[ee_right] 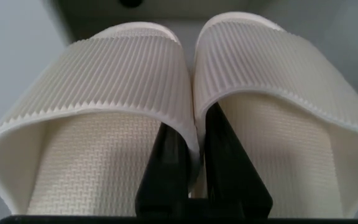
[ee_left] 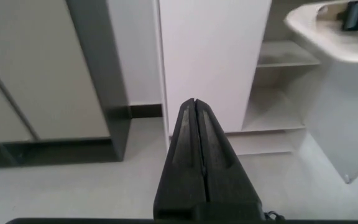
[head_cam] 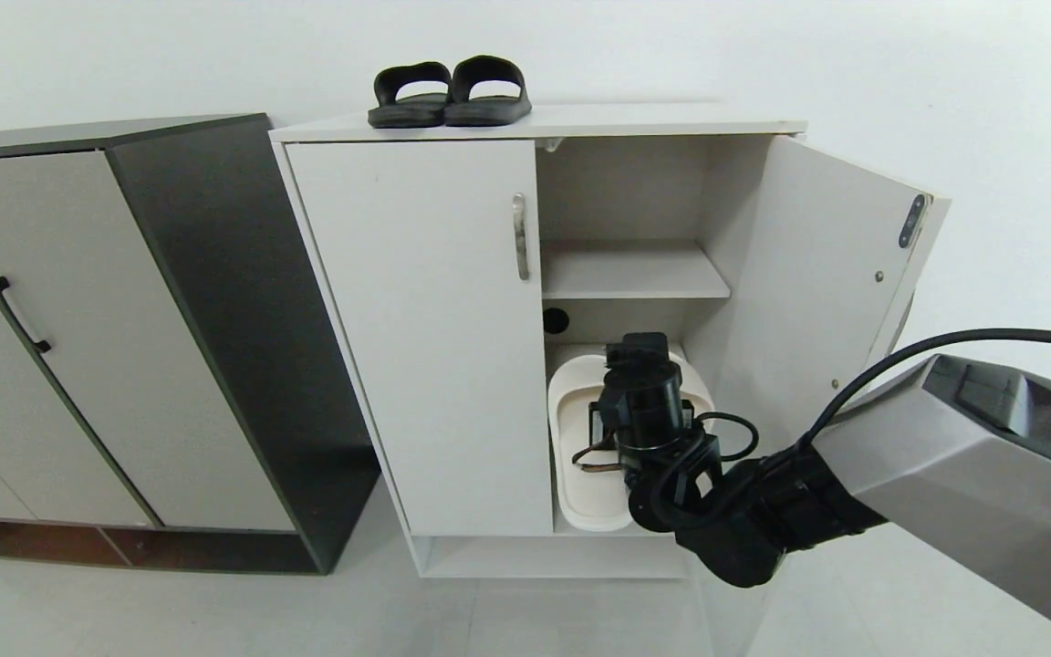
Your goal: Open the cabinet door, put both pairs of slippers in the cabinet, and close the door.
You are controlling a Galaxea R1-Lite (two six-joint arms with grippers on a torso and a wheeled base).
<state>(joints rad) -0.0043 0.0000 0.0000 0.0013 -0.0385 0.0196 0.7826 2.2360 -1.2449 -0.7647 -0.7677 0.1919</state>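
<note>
The right arm [head_cam: 945,474] covers the middle and right side of the cream slippers [head_cam: 576,456] it holds up in front of the open white cabinet [head_cam: 416,347]. In the right wrist view, the tips of the right gripper [ee_right: 193,155] are hidden under the slippers' straps, and the slippers' near ends run off the picture's edge. The dark cabinet [head_cam: 215,319] is cut off at the head view's left edge.

The pair of cream slippers [ee_right: 104,112] looks like soft moulded foam, matt, with finely ribbed straps and a cross-hatched footbed. The pair of black slippers [head_cam: 450,91] looks like smooth, matt rubber. The white cabinet [head_cam: 416,319] is smooth laminated board with a faint sheen; its slim door handle [head_cam: 519,235] is brushed metal. The dark grey cabinet [head_cam: 215,301] looks matt.
</note>
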